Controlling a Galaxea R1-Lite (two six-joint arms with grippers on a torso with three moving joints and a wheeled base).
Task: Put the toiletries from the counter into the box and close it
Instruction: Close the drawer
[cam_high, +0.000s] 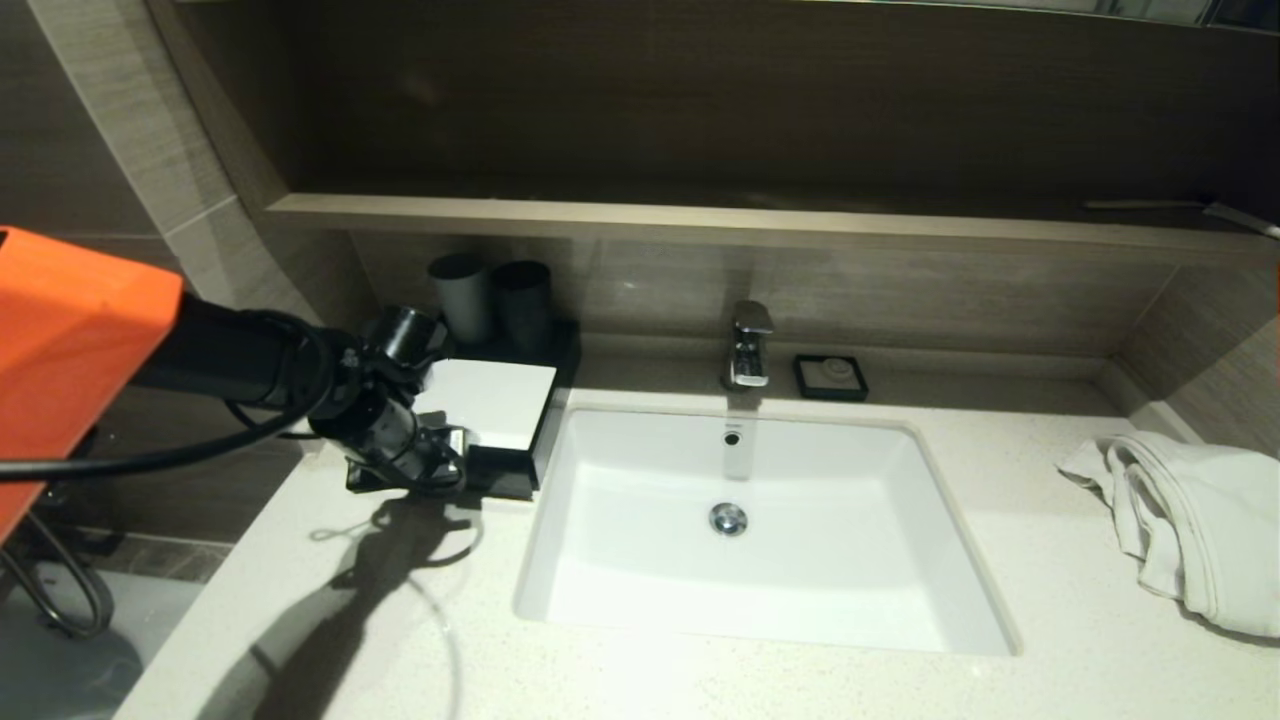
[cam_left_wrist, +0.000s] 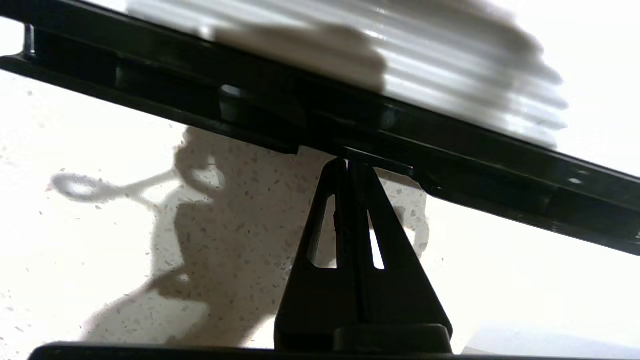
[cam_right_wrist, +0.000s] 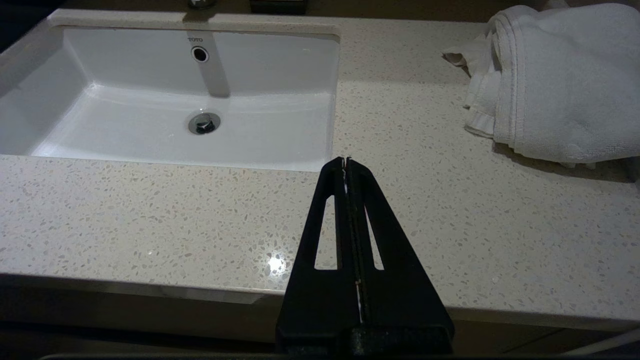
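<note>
Pressing its closed left gripper (cam_left_wrist: 347, 162) against the box (cam_high: 497, 402) front, at the sink's (cam_high: 640, 440) nine o'clock; right gripper (cam_right_wrist: 346, 161) closed, parked

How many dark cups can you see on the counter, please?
2: one dark cup and a second dark cup stand side by side behind the box, left of the faucet. None seem hidden.

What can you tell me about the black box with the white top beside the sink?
The low black rectangular box with a flat white top panel sits on the off-white speckled stone counter, left of the white sink, before two dark cups. The left gripper, jaws together, presses its tips against the dark front edge.
</note>
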